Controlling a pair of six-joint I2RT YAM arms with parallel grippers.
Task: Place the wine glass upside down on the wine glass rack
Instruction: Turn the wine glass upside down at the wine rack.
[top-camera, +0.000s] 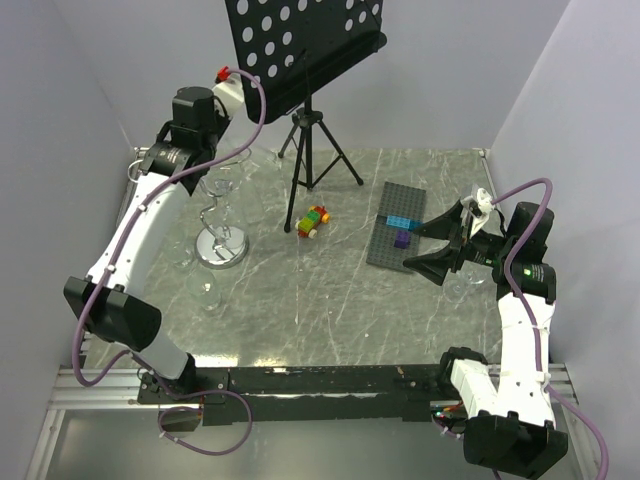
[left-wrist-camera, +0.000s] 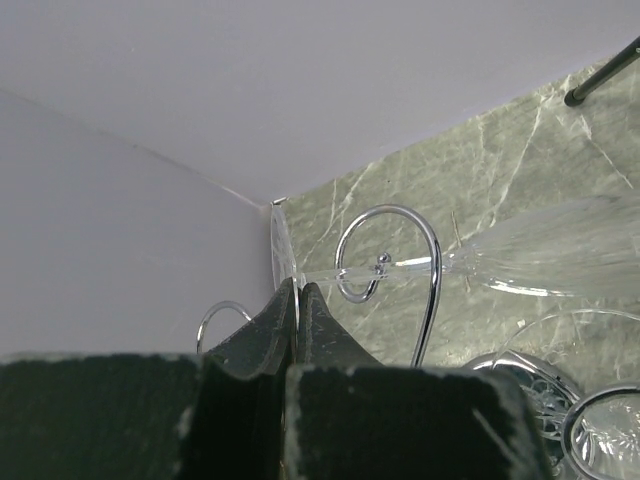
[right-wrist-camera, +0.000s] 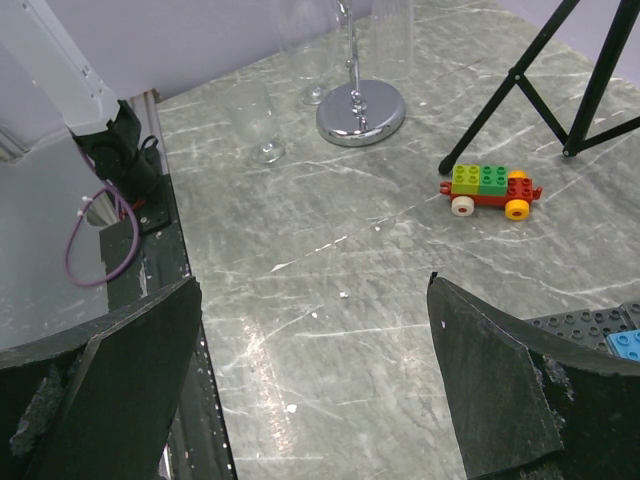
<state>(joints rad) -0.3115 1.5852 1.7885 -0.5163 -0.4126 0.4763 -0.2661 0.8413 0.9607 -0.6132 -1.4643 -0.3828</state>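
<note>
The wine glass (left-wrist-camera: 560, 250) lies nearly sideways in the left wrist view. Its clear stem passes through a curled hook of the chrome wine glass rack (left-wrist-camera: 436, 280). My left gripper (left-wrist-camera: 297, 288) is shut on the rim of the glass's round foot, close to the left wall. In the top view the rack (top-camera: 215, 215) stands at the table's left on its round mirror base, below my left wrist. My right gripper (top-camera: 432, 247) hovers over the right side of the table. It stands open (right-wrist-camera: 313, 283) with nothing between its fingers.
A black tripod music stand (top-camera: 310, 130) stands at the back. A toy brick car (top-camera: 313, 222) and a grey baseplate (top-camera: 400, 225) with small bricks lie mid-table. Other clear glasses (top-camera: 205, 292) stand near the rack base (right-wrist-camera: 360, 110), another (top-camera: 460, 290) beside my right arm.
</note>
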